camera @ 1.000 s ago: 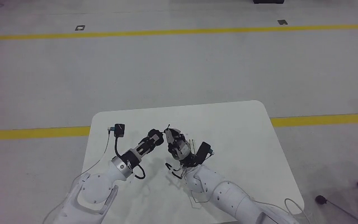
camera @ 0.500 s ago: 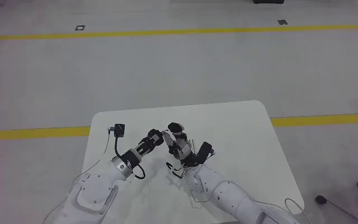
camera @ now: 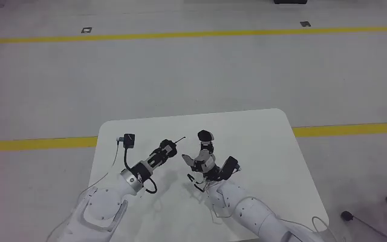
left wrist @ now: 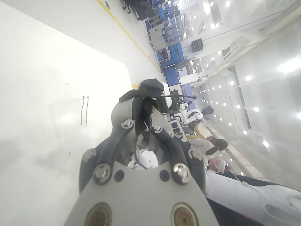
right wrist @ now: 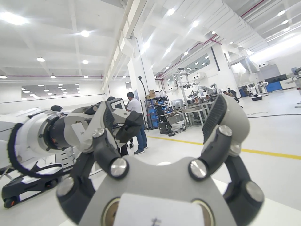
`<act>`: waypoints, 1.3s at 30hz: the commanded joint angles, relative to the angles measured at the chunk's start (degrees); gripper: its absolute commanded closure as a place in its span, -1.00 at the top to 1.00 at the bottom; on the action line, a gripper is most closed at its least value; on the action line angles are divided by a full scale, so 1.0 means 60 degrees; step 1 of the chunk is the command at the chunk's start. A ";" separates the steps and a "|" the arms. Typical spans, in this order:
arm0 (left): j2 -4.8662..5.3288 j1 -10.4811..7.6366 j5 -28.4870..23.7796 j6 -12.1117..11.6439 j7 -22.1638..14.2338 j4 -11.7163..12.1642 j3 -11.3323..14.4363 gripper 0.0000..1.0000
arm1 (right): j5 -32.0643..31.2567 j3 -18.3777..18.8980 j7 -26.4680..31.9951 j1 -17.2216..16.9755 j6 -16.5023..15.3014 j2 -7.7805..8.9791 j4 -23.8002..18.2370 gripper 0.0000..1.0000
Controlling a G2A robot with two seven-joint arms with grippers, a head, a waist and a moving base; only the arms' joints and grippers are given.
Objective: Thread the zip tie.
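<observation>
My left gripper (camera: 169, 148) hangs over the middle of the white table (camera: 260, 130), shut on a thin black zip tie (camera: 179, 140) whose free end pokes out toward the right arm. The left wrist view has the left gripper (left wrist: 147, 92) clamped on the zip tie (left wrist: 175, 96), its tail sticking out sideways past the fingertips. My right gripper (camera: 198, 148) stands a short way to the right, open, with nothing between its fingers. Seen from the right wrist, the right gripper (right wrist: 164, 118) is spread wide and the left gripper (right wrist: 75, 128) sits off to one side.
Two spare black zip ties (left wrist: 84, 112) lie side by side on the table beyond the left gripper. A rounded table corner (camera: 283, 114) lies at the far right, with grey floor and a yellow line (camera: 181, 34) beyond.
The right gripper, earlier closed in against the zip tie's end at the left gripper, has opened and drawn off to the right. The left gripper kept still with the tie.
</observation>
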 commanded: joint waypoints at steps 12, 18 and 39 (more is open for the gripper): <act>0.0000 0.0000 0.0000 0.0000 0.0000 0.0000 0.0000 -1.00 | -0.0095 0.0322 -0.0104 -0.0118 0.0220 0.0061 -0.0035 1.00; -0.0070 -0.0080 -0.1417 0.0666 0.0249 -0.0181 0.0055 -1.00 | -0.0217 0.0503 0.0117 -0.0190 0.0516 0.0102 -0.0184 1.00; -0.0295 -0.0033 -0.5691 0.1807 0.0834 -0.0552 0.0529 -1.00 | -0.2501 0.1508 -0.0139 -0.0567 0.2315 0.0244 -0.0597 1.00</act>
